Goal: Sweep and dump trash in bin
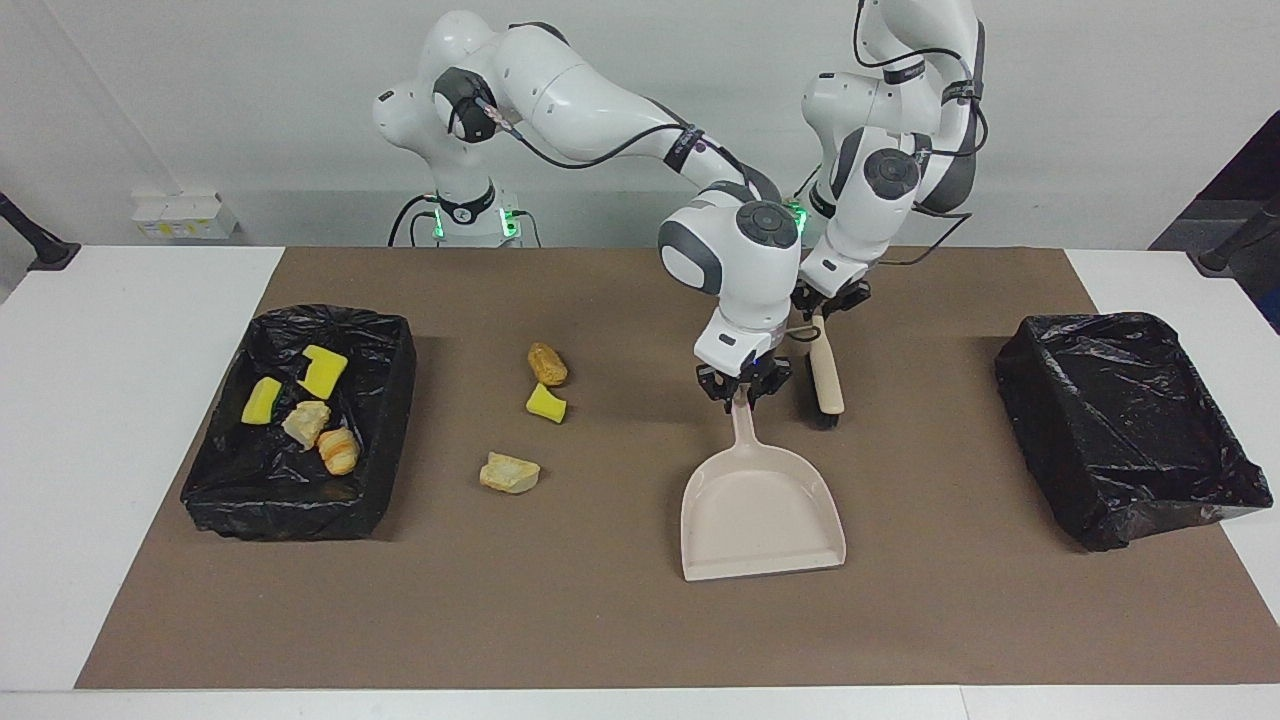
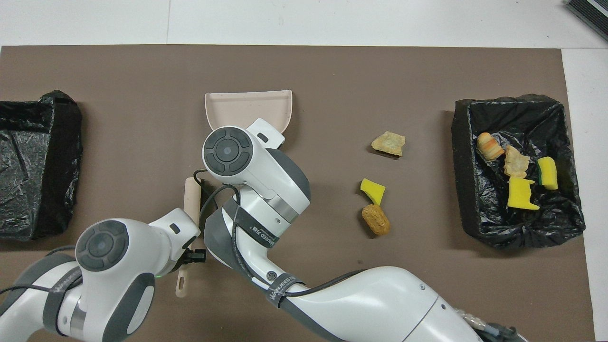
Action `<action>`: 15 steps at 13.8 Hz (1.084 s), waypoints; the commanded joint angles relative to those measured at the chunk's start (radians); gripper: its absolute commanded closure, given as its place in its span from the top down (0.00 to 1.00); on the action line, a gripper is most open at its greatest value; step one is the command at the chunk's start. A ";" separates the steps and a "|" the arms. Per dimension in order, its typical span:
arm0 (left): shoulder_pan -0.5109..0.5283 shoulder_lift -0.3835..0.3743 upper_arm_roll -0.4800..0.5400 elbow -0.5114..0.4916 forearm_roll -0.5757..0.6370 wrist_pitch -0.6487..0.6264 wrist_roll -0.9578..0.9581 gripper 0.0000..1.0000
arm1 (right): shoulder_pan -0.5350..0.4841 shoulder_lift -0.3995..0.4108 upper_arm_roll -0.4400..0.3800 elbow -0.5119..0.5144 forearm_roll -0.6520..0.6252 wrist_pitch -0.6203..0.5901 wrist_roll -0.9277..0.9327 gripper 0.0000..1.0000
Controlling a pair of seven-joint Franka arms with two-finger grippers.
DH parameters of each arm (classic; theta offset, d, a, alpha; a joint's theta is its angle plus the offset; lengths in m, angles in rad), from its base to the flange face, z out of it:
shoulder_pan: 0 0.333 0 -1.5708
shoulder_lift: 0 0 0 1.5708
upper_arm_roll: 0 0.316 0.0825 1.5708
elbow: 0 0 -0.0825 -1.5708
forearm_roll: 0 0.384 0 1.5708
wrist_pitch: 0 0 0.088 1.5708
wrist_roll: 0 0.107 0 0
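Right gripper (image 1: pixel 744 390) pinches dustpan (image 1: pixel 760 505) handle, left gripper (image 1: pixel 822 309) pinches brush (image 1: pixel 826 380); lip should lie flat by scraps (image 1: pixel 510 473) before sweeping.

One camera sits high across the tabletop (image 1: pixel 40 450) and looks back at the two robots, taking in both arm bases, the wall and the whole brown mat (image 1: pixel 600 620). The other hangs high above the robots' own end and looks steeply down and forward, nearer in, so the arms fill its lower edge. The two are half a turn apart. Both share the mat, the dustpan (image 1: pixel 762 510) (image 2: pixel 247 108), the loose scraps and the two black-lined bins (image 1: pixel 300 425) (image 2: pixel 517 171).
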 commanded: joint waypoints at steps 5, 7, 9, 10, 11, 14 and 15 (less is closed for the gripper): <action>-0.253 -0.158 0.014 -0.132 -0.006 0.050 -0.290 0.00 | -0.007 -0.027 0.001 -0.014 -0.006 0.003 0.022 0.66; -0.306 -0.133 0.014 -0.125 -0.037 0.053 -0.355 0.00 | -0.026 -0.055 -0.001 -0.016 -0.008 0.001 0.022 0.66; -0.343 -0.124 0.014 -0.125 -0.060 0.064 -0.379 0.00 | -0.054 -0.105 -0.002 -0.016 -0.006 -0.001 0.020 0.66; -0.345 -0.122 0.014 -0.123 -0.071 0.067 -0.390 0.00 | -0.088 -0.142 -0.002 -0.026 0.003 -0.005 0.019 0.67; -0.354 -0.118 0.014 -0.120 -0.089 0.073 -0.393 0.00 | -0.124 -0.186 0.001 -0.054 0.005 -0.010 0.014 0.68; -0.432 0.009 0.015 -0.016 -0.131 0.083 -0.471 0.00 | -0.215 -0.323 -0.001 -0.163 0.006 -0.022 0.006 0.78; -0.458 0.049 0.015 0.013 -0.131 0.084 -0.502 0.00 | -0.235 -0.350 -0.001 -0.180 0.006 -0.037 0.008 0.81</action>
